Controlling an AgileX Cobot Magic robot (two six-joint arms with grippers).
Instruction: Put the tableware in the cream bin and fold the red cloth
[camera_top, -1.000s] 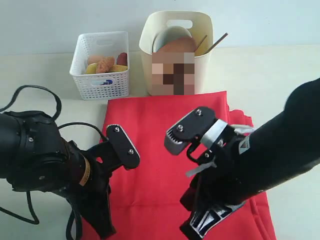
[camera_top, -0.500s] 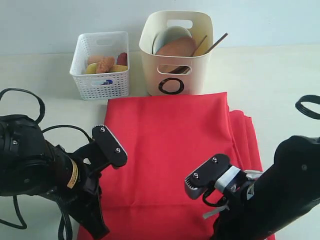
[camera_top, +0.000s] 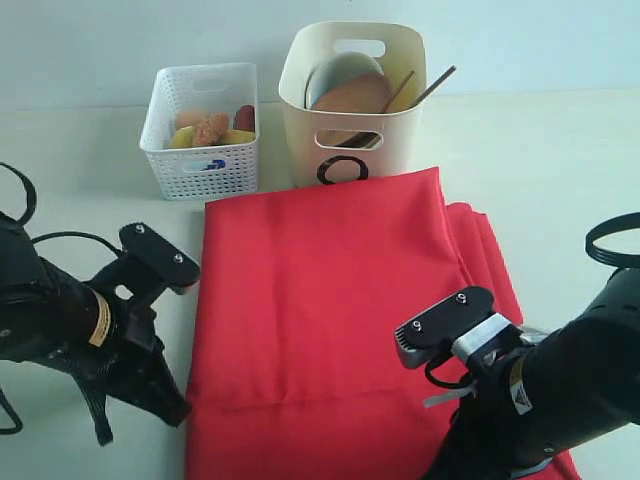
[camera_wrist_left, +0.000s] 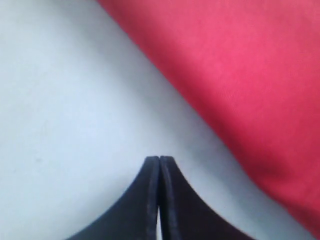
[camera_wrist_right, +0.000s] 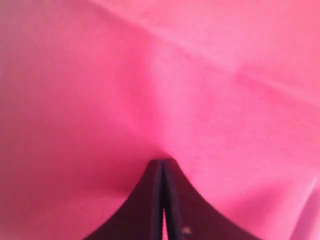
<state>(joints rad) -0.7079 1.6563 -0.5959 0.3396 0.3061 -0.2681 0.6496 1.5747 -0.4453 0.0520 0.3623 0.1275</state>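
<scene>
The red cloth (camera_top: 320, 290) lies folded on the table, its far edge touching the cream bin (camera_top: 395, 80). In the bin stand the pale bowl (camera_top: 340, 66), the wooden plate (camera_top: 350, 97) and chopsticks (camera_top: 432, 85); the other tableware is hidden. My left gripper (camera_wrist_left: 159, 159) is shut and holds nothing. It hovers over bare table beside the red cloth's (camera_wrist_left: 240, 75) left edge. My right gripper (camera_wrist_right: 162, 161) is shut, its tips against the red cloth (camera_wrist_right: 200, 75); no fabric shows between them. In the exterior view both grippers' tips are hidden under the arms.
A white perforated basket (camera_top: 200, 165) with food stands left of the bin. The left arm (camera_top: 70, 320) fills the near left. The right arm (camera_top: 550, 390) fills the near right, over the cloth's corner. A black cable loop (camera_top: 610, 240) rises at the right edge.
The right arm has dropped and drawn back toward the front. The left one has swung left off the cloth. The cloth's far edge now reaches the bin.
</scene>
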